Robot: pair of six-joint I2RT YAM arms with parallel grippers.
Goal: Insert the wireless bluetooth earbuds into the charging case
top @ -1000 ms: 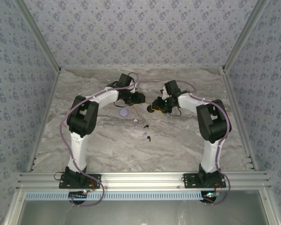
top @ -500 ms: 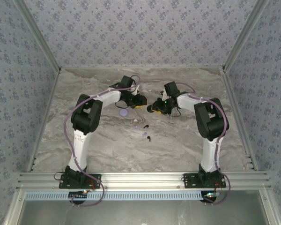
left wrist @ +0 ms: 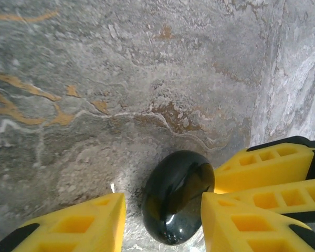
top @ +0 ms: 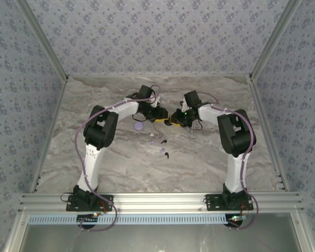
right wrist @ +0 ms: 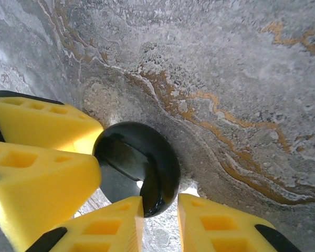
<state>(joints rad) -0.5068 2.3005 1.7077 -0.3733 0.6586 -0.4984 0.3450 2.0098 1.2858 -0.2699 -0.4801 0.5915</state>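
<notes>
A glossy black round charging case lies shut on the marble table, also visible as the case and as a dark spot between both grippers. My left gripper is open and straddles the case, whose right side is close to my right-hand finger. My right gripper is open by a narrow gap, its fingertips at the case's near edge, holding nothing. Two pale purple earbuds and two black earbuds lie loose nearer the arm bases.
A pale purple round case sits left of the grippers, under the left forearm. The enclosure's patterned walls ring the table. Open marble lies in front of the earbuds.
My left gripper has moved right, closing in on the black case and meeting the right gripper. The right arm has barely moved. The earbuds lie as before.
</notes>
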